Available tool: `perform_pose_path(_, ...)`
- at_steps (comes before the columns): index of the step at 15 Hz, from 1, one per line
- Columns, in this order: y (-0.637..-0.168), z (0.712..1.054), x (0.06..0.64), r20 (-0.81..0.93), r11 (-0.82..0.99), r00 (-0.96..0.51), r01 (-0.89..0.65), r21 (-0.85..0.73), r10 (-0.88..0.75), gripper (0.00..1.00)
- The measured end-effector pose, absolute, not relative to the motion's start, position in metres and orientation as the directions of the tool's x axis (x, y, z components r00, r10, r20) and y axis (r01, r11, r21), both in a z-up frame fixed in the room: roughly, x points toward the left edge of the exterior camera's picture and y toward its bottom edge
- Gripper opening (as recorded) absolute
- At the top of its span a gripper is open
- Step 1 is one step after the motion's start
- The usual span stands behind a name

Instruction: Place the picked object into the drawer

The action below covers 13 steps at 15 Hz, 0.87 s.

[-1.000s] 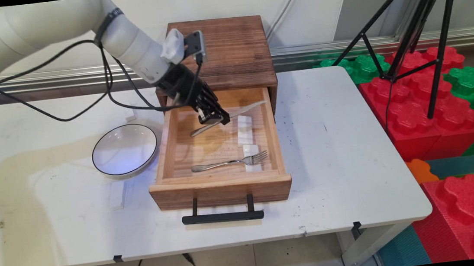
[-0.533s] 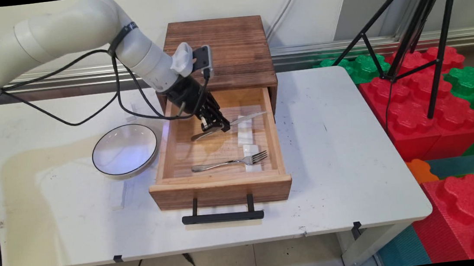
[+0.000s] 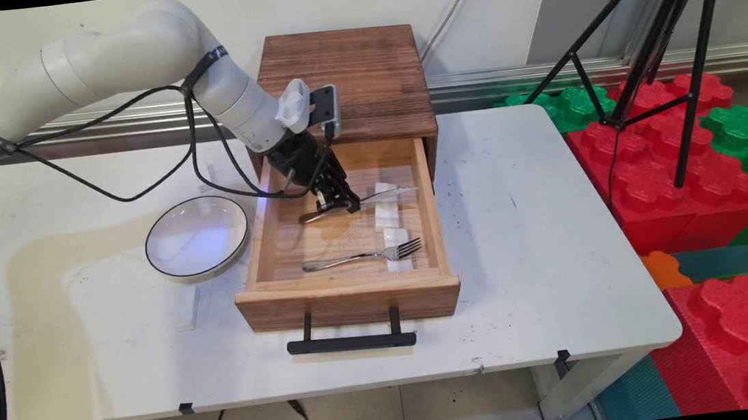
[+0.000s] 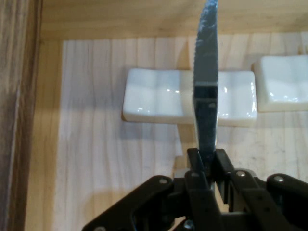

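Knife (image 4: 206, 91), claw (image 4: 207, 161) clamped on it

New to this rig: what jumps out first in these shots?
The gripper, reaching into the open wooden drawer, is shut on a table knife; the blade sticks out over a white ceramic rest. A fork lies nearer the drawer's front, its tines on a second white rest. Left of the drawer, a white bowl with a dark rim sits on the table.
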<state>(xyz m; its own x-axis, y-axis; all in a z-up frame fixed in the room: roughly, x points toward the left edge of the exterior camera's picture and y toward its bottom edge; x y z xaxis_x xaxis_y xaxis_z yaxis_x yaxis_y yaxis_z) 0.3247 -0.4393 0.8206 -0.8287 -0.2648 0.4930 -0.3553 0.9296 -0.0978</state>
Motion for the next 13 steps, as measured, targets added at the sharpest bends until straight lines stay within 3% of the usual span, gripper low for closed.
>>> perform_pose_path(5,-0.4406,0.8158,0.3261,0.482,0.932,-0.839,-0.345,-0.109,-0.254,0.0)
perform_pose_path(6,-0.4412,0.8154,0.326,0.482,0.932,-0.839,-0.345,-0.112,-0.252,1.0)
perform_pose_path(13,-0.4441,0.8174,0.3274,0.487,0.928,-0.837,-0.35,-0.129,-0.249,1.0)
